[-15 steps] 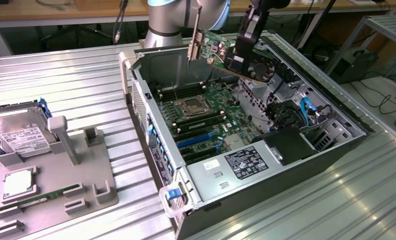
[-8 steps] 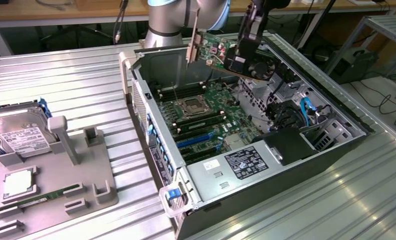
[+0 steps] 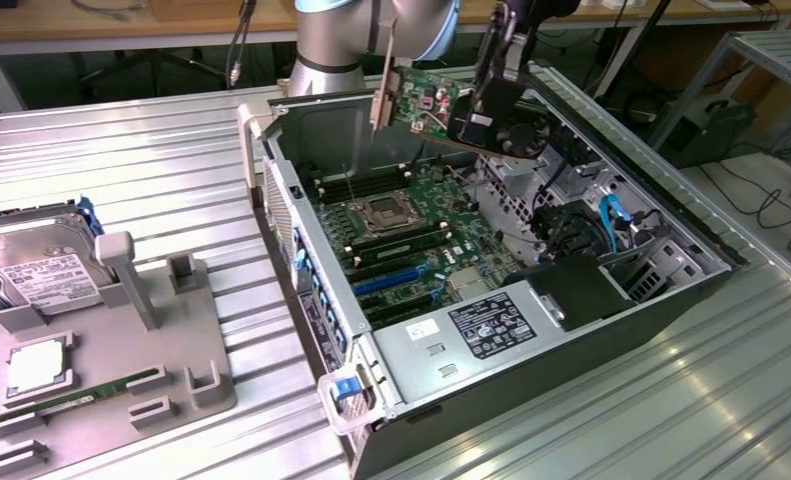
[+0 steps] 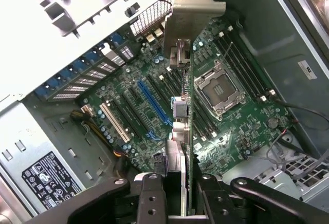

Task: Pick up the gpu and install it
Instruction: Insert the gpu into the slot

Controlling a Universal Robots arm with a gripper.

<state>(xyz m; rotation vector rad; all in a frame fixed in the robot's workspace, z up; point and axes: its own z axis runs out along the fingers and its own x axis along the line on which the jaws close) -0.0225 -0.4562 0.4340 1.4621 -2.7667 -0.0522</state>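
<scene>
The jaws are clamped on the gpu [image 3: 435, 105], held up over the open case [image 3: 315, 135]. Below it lie the motherboard [image 3: 429, 200], its blue slot [image 4: 152, 103] and bare CPU socket [image 4: 218, 90]; a hard drive [image 3: 35, 265] stands well apart on the bench [image 3: 142, 150]

Robotics lab: ribbed metal bench [image 3: 128, 150], robot arm [image 3: 335, 40] at twelve o'clock, opened computer case [image 3: 283, 180], parts fixture [image 3: 128, 345] at eight.
</scene>
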